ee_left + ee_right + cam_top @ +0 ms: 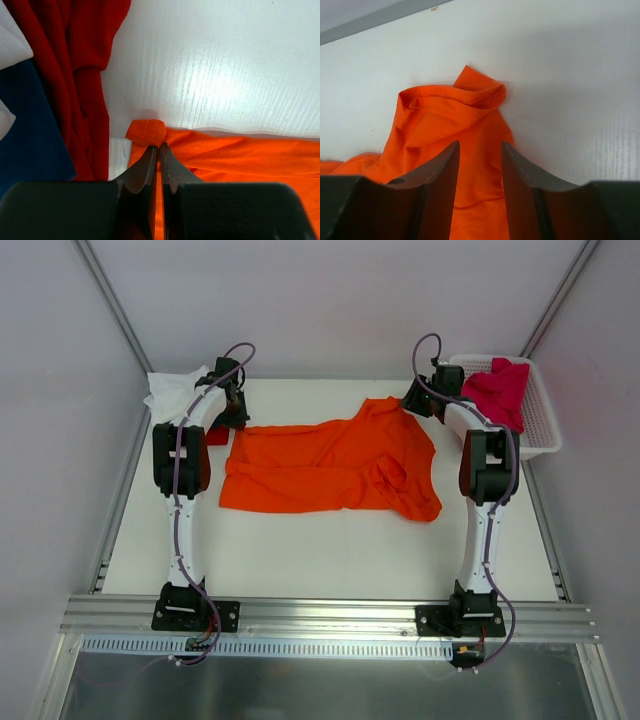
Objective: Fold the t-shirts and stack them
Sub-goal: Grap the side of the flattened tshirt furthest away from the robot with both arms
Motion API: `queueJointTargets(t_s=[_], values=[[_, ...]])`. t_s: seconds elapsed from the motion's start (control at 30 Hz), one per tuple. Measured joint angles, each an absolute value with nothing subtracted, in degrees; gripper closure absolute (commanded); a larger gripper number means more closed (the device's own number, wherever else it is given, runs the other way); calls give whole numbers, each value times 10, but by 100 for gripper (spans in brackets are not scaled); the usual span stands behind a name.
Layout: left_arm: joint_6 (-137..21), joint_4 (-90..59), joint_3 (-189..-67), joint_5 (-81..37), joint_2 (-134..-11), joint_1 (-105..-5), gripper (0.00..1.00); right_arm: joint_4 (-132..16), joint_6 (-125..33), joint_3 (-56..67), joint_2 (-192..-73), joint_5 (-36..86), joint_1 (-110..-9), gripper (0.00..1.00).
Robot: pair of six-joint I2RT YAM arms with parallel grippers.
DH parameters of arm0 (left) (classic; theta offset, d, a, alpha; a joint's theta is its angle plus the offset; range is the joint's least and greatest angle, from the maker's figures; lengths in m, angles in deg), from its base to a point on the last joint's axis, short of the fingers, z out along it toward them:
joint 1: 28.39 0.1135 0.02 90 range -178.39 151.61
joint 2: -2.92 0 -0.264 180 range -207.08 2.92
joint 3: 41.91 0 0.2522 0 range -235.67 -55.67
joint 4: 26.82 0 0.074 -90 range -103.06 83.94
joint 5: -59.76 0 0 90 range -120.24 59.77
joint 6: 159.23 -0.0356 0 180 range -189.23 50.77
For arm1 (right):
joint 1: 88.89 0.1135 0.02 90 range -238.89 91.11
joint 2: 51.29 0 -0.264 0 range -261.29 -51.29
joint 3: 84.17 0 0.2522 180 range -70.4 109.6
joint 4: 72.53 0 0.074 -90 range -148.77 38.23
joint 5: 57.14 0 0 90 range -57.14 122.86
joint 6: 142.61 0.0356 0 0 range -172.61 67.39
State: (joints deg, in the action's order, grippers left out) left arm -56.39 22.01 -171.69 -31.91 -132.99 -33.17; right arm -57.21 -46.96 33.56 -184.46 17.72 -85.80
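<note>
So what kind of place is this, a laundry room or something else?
Probably a robot test cell: left arm and right arm bolted to an aluminium rail, a white table between plain panels, one orange t-shirt spread for folding.

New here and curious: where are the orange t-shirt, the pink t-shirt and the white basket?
orange t-shirt (320, 465): top view, middle of the spread cloth.
pink t-shirt (497, 390): top view, middle of the bunched cloth.
white basket (543, 410): top view, right lattice wall.
</note>
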Motion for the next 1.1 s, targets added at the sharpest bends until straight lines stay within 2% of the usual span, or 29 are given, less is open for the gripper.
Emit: queueJointTargets(t_s=[0.27,0.83,1.0,1.1], values=[[-564,220,-1717,-319,-1330,-332,100,-571,-454,371,-1879,154,-868,54],[-564,220,-1717,-319,-1330,-332,100,-620,-352,450,-1963,92,-882,56],[-564,220,-1717,-319,-1330,-332,100,-635,-331,461,-1980,79,-883,65],[-564,220,-1717,-319,-1330,-332,100,-637,-325,461,-1981,78,-883,79]])
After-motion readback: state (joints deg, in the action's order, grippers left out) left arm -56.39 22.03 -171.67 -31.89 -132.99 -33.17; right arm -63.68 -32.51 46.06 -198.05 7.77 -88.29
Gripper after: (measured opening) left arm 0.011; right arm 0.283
